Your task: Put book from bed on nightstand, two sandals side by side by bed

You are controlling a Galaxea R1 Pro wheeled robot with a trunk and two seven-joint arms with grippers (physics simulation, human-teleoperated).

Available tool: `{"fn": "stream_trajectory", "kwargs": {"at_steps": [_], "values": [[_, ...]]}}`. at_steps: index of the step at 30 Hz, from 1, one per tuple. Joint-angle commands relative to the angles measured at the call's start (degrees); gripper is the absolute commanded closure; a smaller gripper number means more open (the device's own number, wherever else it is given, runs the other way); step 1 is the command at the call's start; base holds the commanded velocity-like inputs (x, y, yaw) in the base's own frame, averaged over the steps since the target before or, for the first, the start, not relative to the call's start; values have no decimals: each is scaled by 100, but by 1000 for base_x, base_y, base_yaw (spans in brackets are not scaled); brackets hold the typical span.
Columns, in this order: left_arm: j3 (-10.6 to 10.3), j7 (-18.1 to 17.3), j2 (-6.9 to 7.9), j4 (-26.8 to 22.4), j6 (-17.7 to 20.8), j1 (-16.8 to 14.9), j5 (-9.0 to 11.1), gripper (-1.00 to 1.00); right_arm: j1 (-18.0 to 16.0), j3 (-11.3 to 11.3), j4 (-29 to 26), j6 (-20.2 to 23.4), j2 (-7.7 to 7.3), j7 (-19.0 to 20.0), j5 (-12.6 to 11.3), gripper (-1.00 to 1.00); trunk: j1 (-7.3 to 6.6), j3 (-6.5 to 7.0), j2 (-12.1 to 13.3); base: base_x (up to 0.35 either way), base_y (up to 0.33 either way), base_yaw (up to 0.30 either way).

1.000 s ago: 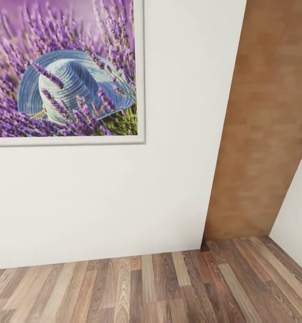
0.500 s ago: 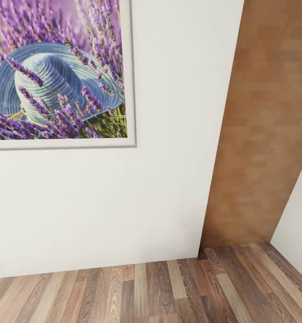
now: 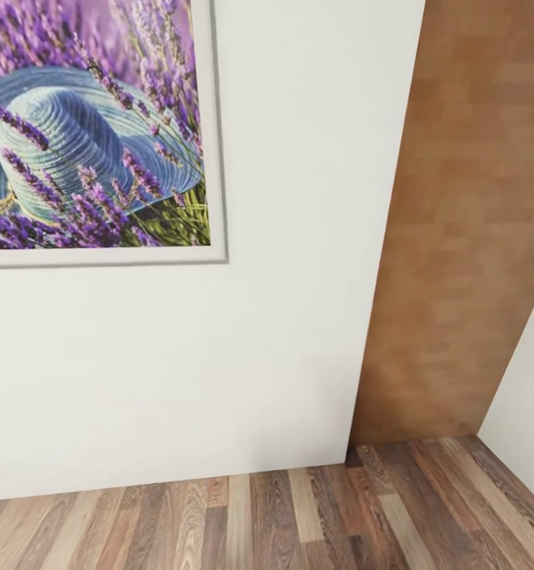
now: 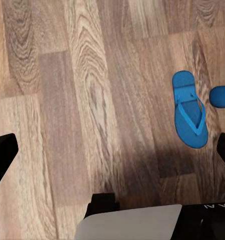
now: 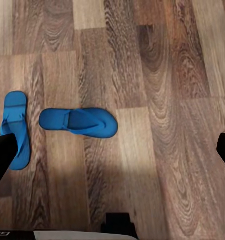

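Two bright blue sandals lie on the wood-plank floor. In the left wrist view one sandal (image 4: 191, 117) lies whole, and the tip of the other sandal (image 4: 222, 96) pokes in beside it. In the right wrist view one sandal (image 5: 78, 121) lies crosswise to the other sandal (image 5: 16, 127), their ends close together. My left gripper (image 4: 112, 160) hangs open above bare floor, well to the side of the sandals. My right gripper (image 5: 112, 157) is open too, above the floor, with the sandals off toward one fingertip (image 5: 2, 157). The book, the bed and the nightstand are out of view.
The head view faces a white wall (image 3: 219, 356) close ahead, with a framed lavender picture (image 3: 93, 134) on it. A brown wooden door (image 3: 465, 222) stands to the right. Wood-plank floor (image 3: 299, 514) runs along the wall's foot.
The whole head view has shifted: the picture slid left and the floor strip sank lower, so the camera has turned. No thing has moved on its own.
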Motion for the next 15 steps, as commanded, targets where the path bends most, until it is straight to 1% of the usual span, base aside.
{"fn": "stream_trajectory", "kwargs": {"at_steps": [1,7,15], "values": [[-4,5,1,-6,-9,1,-16,-100,-3,5,4,-18,-2,-3,1,-100,1,-5,-2,154,-129,0],[-4,5,1,-6,-9,1,-23,-100,-4,7,4,-18,-5,-3,1,-100,1,-5,-2,166,-187,0],[-4,2,1,-4,-9,3,-23,-100,-4,8,4,-18,-5,-3,1,-100,1,-5,-2,167,-257,0]]}}
